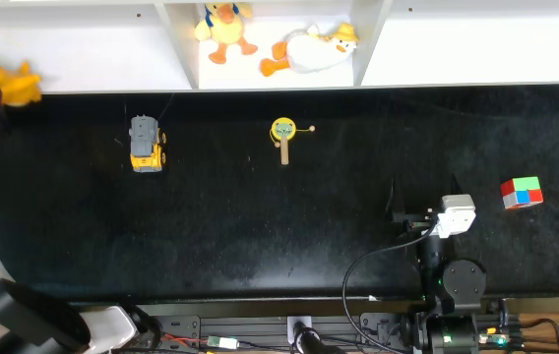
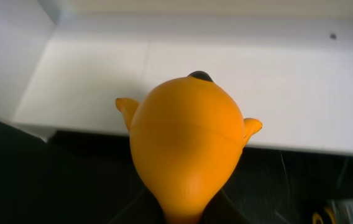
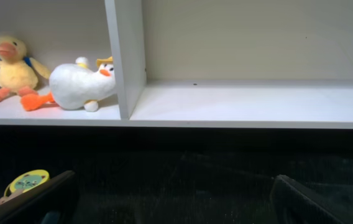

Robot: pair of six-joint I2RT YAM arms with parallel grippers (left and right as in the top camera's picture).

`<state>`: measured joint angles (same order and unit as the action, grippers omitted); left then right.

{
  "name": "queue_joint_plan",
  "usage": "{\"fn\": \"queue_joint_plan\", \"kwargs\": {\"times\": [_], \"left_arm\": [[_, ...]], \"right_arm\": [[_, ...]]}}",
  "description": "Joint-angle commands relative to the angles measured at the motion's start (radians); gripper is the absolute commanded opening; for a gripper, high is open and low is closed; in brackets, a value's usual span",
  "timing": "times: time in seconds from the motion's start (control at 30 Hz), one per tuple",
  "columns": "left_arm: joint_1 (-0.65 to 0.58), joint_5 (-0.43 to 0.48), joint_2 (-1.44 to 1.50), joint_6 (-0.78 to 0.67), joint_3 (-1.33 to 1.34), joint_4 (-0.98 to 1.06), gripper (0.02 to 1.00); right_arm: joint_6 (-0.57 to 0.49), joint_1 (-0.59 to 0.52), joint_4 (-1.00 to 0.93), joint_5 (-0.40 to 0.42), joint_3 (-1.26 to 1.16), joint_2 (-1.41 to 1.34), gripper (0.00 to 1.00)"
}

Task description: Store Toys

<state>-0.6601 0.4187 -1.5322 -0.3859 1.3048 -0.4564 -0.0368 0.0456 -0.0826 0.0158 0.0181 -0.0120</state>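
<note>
- While your left claw [image 2: 183, 216] is clamped on the orange toy [image 2: 186, 143], it holds the toy nose-first at the mouth of the shelf's left compartment [image 2: 276, 93]. From there it looks ready to go in onto the white floor.
- Your right claw [image 3: 173, 183] is spread wide and holds nothing. It sits low over the surface [image 1: 260, 236] toward the near right corner and faces the right compartment [image 3: 257, 102].
- The middle compartment [image 3: 71, 115] already holds the yellow duck [image 1: 225, 28] and the white duck [image 1: 309, 49], which is probably why the orange toy goes left.
- Left to store on the surface: the yellow truck [image 1: 146, 145] toward the far left corner, the rattle [image 1: 283, 133] near the middle of the far edge, and the coloured cube [image 1: 522, 193] by the right edge.
</note>
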Motion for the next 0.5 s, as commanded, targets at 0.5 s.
{"fn": "queue_joint_plan", "kwargs": {"times": [0.5], "left_arm": [[0.078, -0.037, -0.183, 0.085, 0.171, -0.015, 0.038]], "right_arm": [[0.008, 0.0, 0.005, 0.008, -0.014, 0.008, 0.996]]}}
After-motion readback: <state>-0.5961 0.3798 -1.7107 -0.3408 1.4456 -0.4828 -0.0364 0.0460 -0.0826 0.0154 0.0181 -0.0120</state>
